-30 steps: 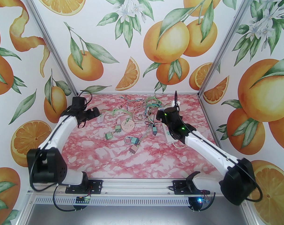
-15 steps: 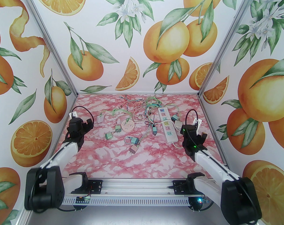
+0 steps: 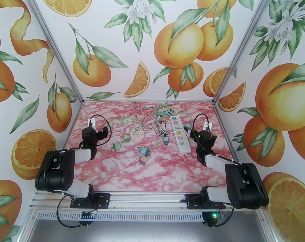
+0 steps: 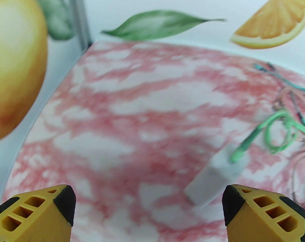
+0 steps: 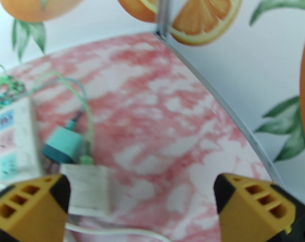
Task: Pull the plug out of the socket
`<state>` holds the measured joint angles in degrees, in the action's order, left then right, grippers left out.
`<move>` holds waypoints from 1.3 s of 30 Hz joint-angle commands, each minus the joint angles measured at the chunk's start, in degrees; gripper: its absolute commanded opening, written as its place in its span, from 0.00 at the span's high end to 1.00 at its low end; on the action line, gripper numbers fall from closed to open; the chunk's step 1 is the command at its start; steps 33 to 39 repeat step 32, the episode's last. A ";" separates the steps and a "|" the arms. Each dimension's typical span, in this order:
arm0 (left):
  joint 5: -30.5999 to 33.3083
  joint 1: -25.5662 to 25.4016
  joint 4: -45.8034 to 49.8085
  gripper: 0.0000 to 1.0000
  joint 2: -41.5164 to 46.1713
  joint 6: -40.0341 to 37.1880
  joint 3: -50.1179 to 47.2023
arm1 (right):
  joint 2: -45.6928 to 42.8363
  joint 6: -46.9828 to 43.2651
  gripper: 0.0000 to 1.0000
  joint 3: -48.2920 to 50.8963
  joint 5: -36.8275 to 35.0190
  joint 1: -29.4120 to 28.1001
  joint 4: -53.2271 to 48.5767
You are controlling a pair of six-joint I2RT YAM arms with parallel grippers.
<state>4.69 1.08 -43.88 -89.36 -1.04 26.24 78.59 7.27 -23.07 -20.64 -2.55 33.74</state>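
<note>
Nearest you, low in the left wrist view, the left end effector (image 4: 148,205) stands spread wide and holds nothing. A white plug (image 4: 214,179) on a green cable (image 4: 245,140) lies on the tabletop (image 4: 132,102) just ahead of the fingertip at the frame's right. Low in the right wrist view, the right end effector (image 5: 142,193) is spread just as wide and is empty too, with a white block (image 5: 89,185) beside the fingertip at the frame's left. Just past that block, a teal plug (image 5: 61,145) lies next to the strip (image 5: 16,140); you cannot tell whether they touch. In the top view, loose plugs (image 3: 143,151) and a round socket (image 3: 137,135) sit mid-frame between the arms, and tangled cables (image 3: 147,115) lie farthest back.
</note>
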 commanded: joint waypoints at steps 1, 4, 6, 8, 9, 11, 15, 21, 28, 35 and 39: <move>-6.97 -0.99 -16.55 0.00 -6.67 -4.93 -2.90 | -1.54 -1.98 0.00 1.73 7.24 0.35 6.18; -5.01 -1.68 -12.68 0.00 -5.35 -5.38 -2.20 | -1.23 0.94 0.00 2.84 7.62 0.35 9.35; -5.13 -1.72 -9.88 0.00 -4.47 -5.29 -1.73 | 0.76 0.80 0.00 3.12 9.55 0.24 12.57; -5.00 -1.70 -11.03 0.00 -4.86 -5.29 -1.85 | 6.66 0.15 0.00 5.60 10.58 0.17 23.38; -5.02 -1.75 -10.07 0.00 -4.56 -5.42 -1.72 | 10.94 -0.01 0.00 7.48 10.58 0.12 31.63; -4.94 -1.70 -10.82 0.00 -4.75 -5.32 -1.83 | 9.71 0.10 0.00 8.54 9.89 -0.16 31.70; -4.71 -1.79 -10.38 0.00 -4.64 -5.50 -1.72 | 10.37 -0.49 0.00 5.53 9.85 -0.56 27.36; -4.67 -1.87 -10.48 0.00 -4.69 -5.60 -1.74 | 10.43 -1.72 0.00 3.60 5.17 -2.78 23.63; -4.49 -1.98 -10.35 0.00 -4.59 -5.59 -1.72 | 10.72 -2.73 0.00 2.59 1.37 -4.59 22.19; -4.44 -2.05 -10.23 0.00 -4.59 -5.64 -1.68 | 10.66 -2.73 0.00 2.68 1.50 -4.52 22.15; -4.44 -2.05 -10.23 0.00 -4.59 -5.64 -1.68 | 10.66 -2.73 0.00 2.68 1.50 -4.52 22.15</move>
